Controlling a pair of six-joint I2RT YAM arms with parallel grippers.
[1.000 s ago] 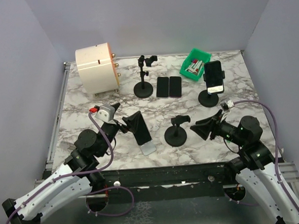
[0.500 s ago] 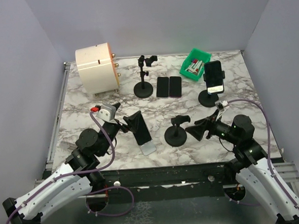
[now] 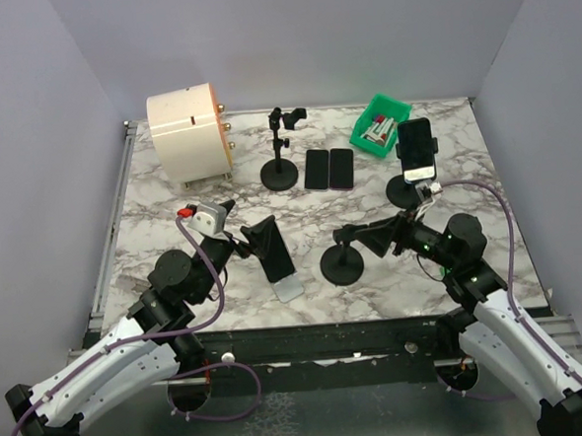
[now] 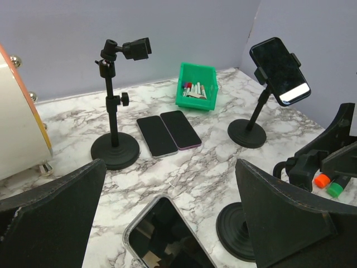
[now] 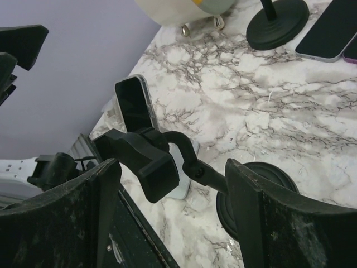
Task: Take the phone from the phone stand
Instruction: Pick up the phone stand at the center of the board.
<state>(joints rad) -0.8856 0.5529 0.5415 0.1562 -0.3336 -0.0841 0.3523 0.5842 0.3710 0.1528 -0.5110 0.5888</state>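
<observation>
Straddling the empty stand (image 5: 148,159), the open, empty right gripper (image 5: 173,184) could topple it by swinging sideways; left gripper (image 4: 167,206) gapes, empty too.

walls (image 3: 290,40): plain lavender | table (image 3: 368,189): grey-veined white marble | light: even

Phone (image 3: 416,149) on phone stand (image 3: 406,193); bin (image 3: 391,103) just behind.

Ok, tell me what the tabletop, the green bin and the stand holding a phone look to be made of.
Tabletop: white with grey veining, marble-look, likely a printed laminate or film; cannot tell. Green bin: moulded plastic, even colour, slight sheen. Phone stand: matte black; clamp looks plastic, round base and pole could be painted metal.
</observation>
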